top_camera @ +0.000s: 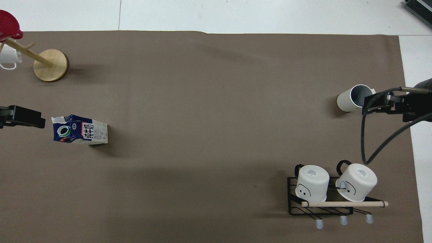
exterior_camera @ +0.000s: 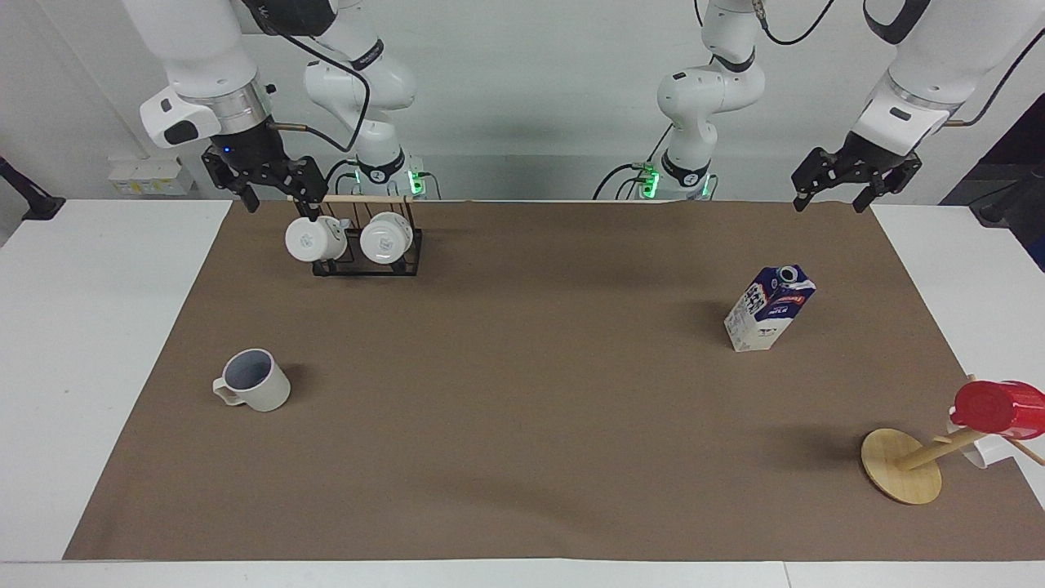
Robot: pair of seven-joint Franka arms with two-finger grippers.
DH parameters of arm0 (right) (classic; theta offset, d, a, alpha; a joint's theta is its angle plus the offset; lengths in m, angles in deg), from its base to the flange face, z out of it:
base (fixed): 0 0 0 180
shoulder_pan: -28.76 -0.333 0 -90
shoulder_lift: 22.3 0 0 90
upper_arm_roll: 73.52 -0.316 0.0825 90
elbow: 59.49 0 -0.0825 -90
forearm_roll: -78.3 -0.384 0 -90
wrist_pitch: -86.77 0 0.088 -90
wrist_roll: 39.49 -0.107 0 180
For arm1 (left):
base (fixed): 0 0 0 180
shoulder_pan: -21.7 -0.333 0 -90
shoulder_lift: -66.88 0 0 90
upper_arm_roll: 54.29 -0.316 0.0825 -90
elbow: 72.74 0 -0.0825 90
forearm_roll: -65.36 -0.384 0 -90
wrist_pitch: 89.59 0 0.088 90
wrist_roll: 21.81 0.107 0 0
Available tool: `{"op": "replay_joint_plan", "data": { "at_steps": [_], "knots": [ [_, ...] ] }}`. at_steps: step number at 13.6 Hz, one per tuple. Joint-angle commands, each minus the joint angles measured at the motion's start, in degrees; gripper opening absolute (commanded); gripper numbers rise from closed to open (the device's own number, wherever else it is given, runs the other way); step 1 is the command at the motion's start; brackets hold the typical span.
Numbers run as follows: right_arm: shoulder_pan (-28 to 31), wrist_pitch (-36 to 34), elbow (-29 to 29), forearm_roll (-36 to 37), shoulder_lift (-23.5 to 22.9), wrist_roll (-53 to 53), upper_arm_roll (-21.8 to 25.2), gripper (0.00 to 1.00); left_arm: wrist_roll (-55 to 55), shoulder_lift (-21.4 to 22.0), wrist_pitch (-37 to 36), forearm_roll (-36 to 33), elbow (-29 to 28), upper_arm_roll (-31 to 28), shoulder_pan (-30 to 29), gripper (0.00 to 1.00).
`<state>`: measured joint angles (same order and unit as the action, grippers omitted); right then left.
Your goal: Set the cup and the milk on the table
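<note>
The cup (exterior_camera: pixel 253 380), a grey-beige mug with a bluish inside, stands upright on the brown mat (exterior_camera: pixel 522 425) of the table (exterior_camera: pixel 98 367), toward the right arm's end. The milk (exterior_camera: pixel 769 309), a blue and white carton, stands upright on the mat toward the left arm's end. My right gripper (exterior_camera: pixel 277 206) hangs open and empty in the air near the cup and well above it. My left gripper (exterior_camera: pixel 829 200) hangs open and empty above the mat's edge at its own end, well clear of the milk (top_camera: pixel 79 130).
A black wire rack (exterior_camera: pixel 367 263) with two white mugs (exterior_camera: pixel 314 238) and a wooden bar stands near the robots at the right arm's end. A wooden mug tree (exterior_camera: pixel 902 465) with a red cup (exterior_camera: pixel 998 407) stands at the mat's corner farthest from the robots, at the left arm's end.
</note>
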<state>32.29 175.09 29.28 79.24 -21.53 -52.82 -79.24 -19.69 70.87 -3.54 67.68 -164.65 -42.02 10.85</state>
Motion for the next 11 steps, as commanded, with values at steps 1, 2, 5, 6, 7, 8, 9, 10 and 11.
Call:
{"op": "replay_joint_plan", "data": {
  "at_steps": [1, 2, 5, 6, 7, 8, 9, 10, 11],
  "knots": [
    [1.1, 3.5, 1.8, -1.3, 1.2, 0.0, 0.0, 1.0, -0.6, 0.1, -1.2, -0.9, 0.9, 0.3, -0.3, 1.0],
    [1.7, 4.7, 1.8, -1.2, 1.1, -0.1, 0.0, 1.0, -0.6, 0.1, -1.2, -0.9, 0.9, 0.3, -0.3, 1.0],
    [2.6, 5.0, 1.7, -0.9, 0.8, 1.5, 0.0, 1.0, -0.5, 0.1, -1.2, -0.9, 0.9, 0.2, -0.5, 1.0],
    [2.5, 4.9, 1.7, -0.9, 0.8, 1.6, 0.0, 1.0, -0.5, 0.1, -1.3, -0.9, 0.8, 0.2, -0.7, 1.0],
    [2.4, 4.9, 1.7, -0.5, 0.8, 1.6, 0.0, 1.0, -0.6, 0.1, -1.4, -0.9, 0.8, 0.2, -0.9, 1.0],
    [2.4, 4.9, 1.7, -0.4, 0.8, 1.6, 0.0, 1.0, -0.5, 0.2, -1.3, -0.9, 0.9, 0.2, -0.5, 1.0],
    [2.4, 4.9, 1.7, -0.3, 0.8, 1.7, 0.0, 1.0, -0.5, 0.1, -1.2, -0.9, 0.9, 0.2, 0.1, 1.0],
    [2.3, 4.9, 1.8, -0.2, 0.8, 1.9, 0.0, 1.0, -0.5, 0.2, -1.1, -0.9, 0.9, 0.2, 0.2, 1.0],
    [2.3, 4.9, 1.8, -0.2, 0.9, 1.9, 0.0, 1.0, -0.5, 0.2, -0.7, -0.9, 0.9, 0.1, 0.7, 1.0]
  ]
}}
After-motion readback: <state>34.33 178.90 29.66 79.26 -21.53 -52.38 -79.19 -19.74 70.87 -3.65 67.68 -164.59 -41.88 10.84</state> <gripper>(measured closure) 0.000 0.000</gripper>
